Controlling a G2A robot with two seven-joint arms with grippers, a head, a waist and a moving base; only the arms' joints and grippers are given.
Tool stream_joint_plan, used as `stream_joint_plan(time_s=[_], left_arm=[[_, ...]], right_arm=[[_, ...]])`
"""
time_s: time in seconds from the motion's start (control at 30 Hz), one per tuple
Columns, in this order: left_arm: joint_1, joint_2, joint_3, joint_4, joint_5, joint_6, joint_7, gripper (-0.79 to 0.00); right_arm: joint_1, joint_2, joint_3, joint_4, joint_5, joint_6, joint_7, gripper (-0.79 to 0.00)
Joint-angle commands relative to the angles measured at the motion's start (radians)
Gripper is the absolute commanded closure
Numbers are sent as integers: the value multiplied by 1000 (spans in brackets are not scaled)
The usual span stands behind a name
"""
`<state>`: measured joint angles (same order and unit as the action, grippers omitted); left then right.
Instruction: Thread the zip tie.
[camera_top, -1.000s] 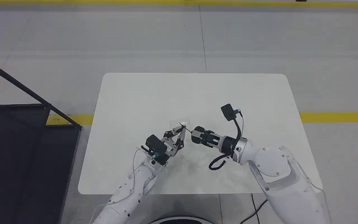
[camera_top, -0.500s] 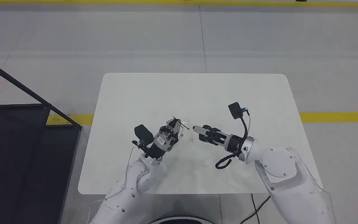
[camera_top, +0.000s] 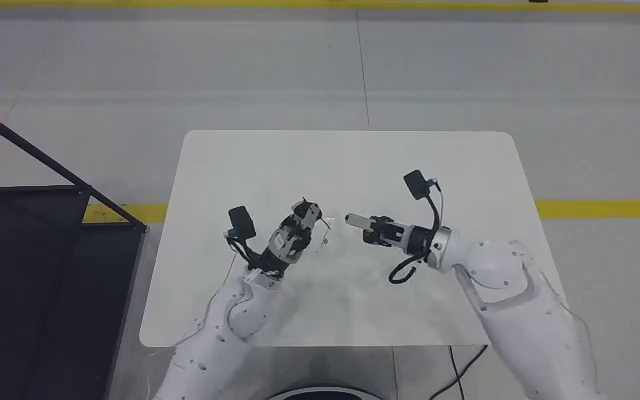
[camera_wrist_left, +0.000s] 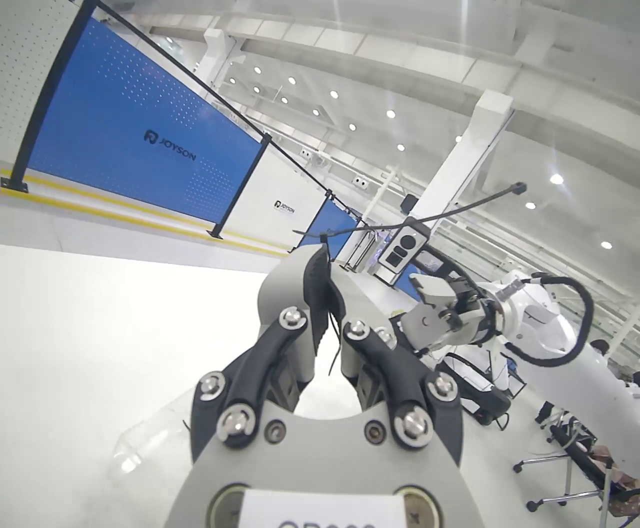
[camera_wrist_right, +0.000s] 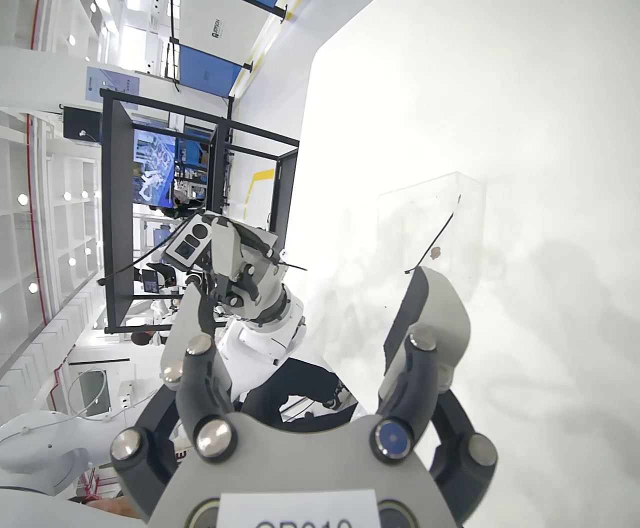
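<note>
Slippage looked the main risk. The left gripper (camera_wrist_left: 322, 262) was clamped on a thin black plastic zip tie (camera_wrist_left: 430, 217), held in the air over the white table (camera_top: 440, 170), left of centre in the top view. Its long free length could twist or swing if touched. The right gripper (camera_top: 352, 219), just right of centre, had its fingers spread and empty, and a pinch off line would likely miss the strap. The left wrist view gave the tie's square head (camera_wrist_left: 519, 188). The right wrist view gave a clear plastic container (camera_wrist_right: 450, 200) on the table with a second black strap (camera_wrist_right: 440, 235) across it. The top view gave the gap between the grippers.
</note>
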<state>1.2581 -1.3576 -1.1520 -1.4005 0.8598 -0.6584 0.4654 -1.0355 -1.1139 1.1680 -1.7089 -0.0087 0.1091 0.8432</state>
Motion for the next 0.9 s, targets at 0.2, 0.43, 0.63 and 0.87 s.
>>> stream_joint_plan(time_s=[0.2, 0.43, 0.63, 0.87], left_arm=[[4, 0, -10, -13, -44, -6, -43, 0], [4, -5, 1, -14, -51, 16, -50, 0], [-6, -8, 4, -12, -127, 7, -103, 0], [-23, -10, 4, -7, -289, -25, -219, 0]], right_arm=[[20, -3, -15, 15, -11, -4, -11, -785], [2, -9, -32, 15, 38, -80, -34, -785], [26, -14, -34, 91, 148, -211, 34, -699], [54, -21, -51, 147, 141, -248, 2, -785]])
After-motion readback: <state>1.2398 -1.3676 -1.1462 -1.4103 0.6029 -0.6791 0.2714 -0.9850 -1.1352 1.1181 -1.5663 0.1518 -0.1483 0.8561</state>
